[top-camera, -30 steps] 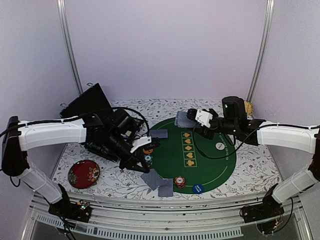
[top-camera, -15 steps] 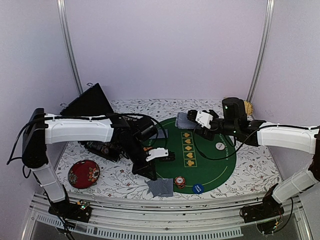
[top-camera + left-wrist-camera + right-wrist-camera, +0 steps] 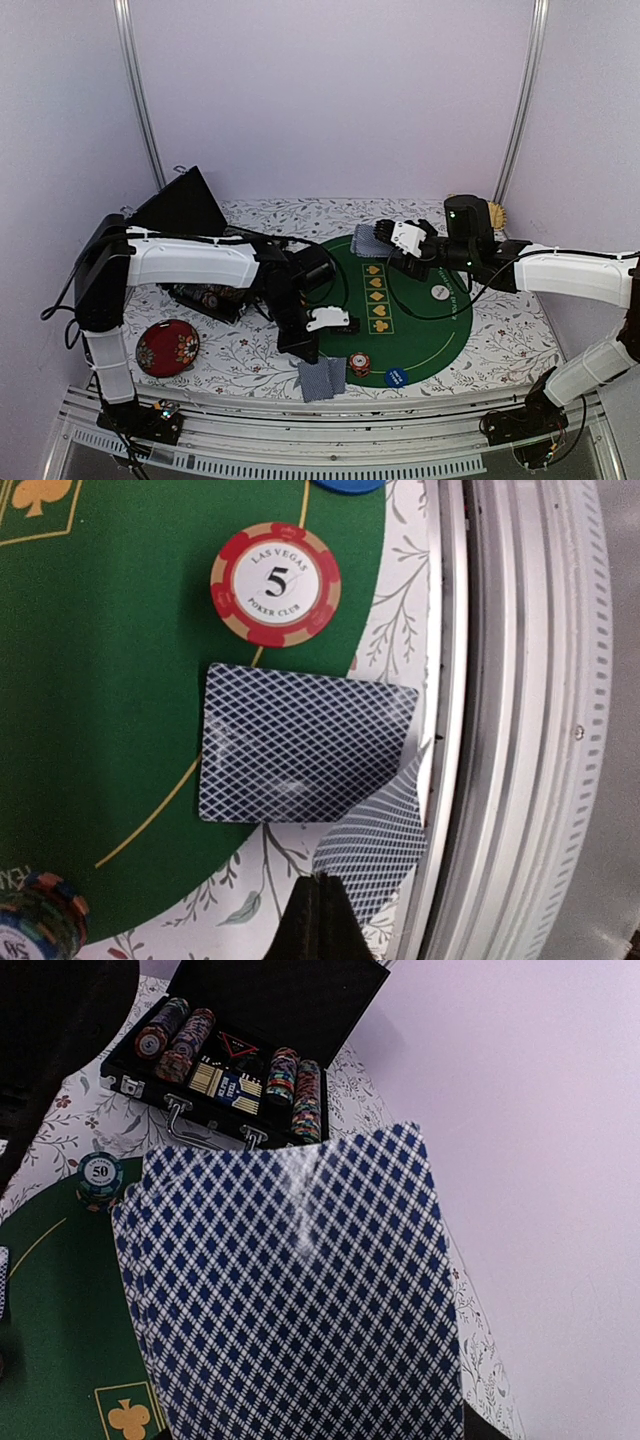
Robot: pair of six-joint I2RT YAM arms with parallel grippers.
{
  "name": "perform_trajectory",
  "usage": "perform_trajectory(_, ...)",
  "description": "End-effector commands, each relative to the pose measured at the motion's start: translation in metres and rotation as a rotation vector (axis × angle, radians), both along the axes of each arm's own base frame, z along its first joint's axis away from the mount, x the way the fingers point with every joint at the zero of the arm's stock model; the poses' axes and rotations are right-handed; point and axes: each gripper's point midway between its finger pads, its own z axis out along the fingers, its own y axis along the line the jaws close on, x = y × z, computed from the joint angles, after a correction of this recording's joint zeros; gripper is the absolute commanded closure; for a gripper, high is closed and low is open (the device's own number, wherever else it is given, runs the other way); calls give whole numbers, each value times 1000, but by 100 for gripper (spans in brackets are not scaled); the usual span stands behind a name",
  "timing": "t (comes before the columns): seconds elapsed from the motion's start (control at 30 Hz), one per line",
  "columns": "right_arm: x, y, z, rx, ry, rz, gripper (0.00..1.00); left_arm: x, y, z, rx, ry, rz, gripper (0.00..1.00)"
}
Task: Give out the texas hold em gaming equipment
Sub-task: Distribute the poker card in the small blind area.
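Observation:
My left gripper (image 3: 300,347) is shut, its fingertips (image 3: 322,885) touching the corner of a bent patterned-back card (image 3: 380,845) that curls up against the front rail. Whether it pinches that card is unclear. A second card (image 3: 305,745) lies flat, half on the green mat; both show from above (image 3: 322,377). A red "5" chip (image 3: 275,583) (image 3: 360,365) sits beside them, then a blue disc (image 3: 396,377). A green chip stack (image 3: 35,925) (image 3: 100,1180) stands on the mat. My right gripper (image 3: 397,240) holds a stack of cards (image 3: 290,1300) (image 3: 367,241) above the mat's far edge.
A white disc (image 3: 440,292) lies on the green mat (image 3: 420,330). An open black case (image 3: 240,1070) with chip rows stands at the back left. A dark red floral dish (image 3: 167,347) is front left. A tan woven piece (image 3: 497,215) sits behind my right arm. The metal rail (image 3: 520,730) borders the front.
My left gripper swung right and toward the front edge. The two separate cards near the front now overlap, one bent at the rail. My right gripper held still.

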Motion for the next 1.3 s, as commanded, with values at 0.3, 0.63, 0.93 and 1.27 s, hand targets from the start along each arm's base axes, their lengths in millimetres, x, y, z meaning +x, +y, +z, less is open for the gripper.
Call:
perform_trajectory(0.3,4,-2,8,25,-18,-20,50,21,-20,-11,15,-110,-61,100)
perform_trajectory(0.63,4,-1,5,25,-7,-17,50,34,-27,-21,35,-161,-62,100)
perform_trajectory(0.93,5,-1,4,21,-8,-22,50,42,-32,-21,22,-201,-59,100)
perform_trajectory(1.27,6,-1,4,20,-6,-22,50,53,-35,-4,-2,-268,-23,71)
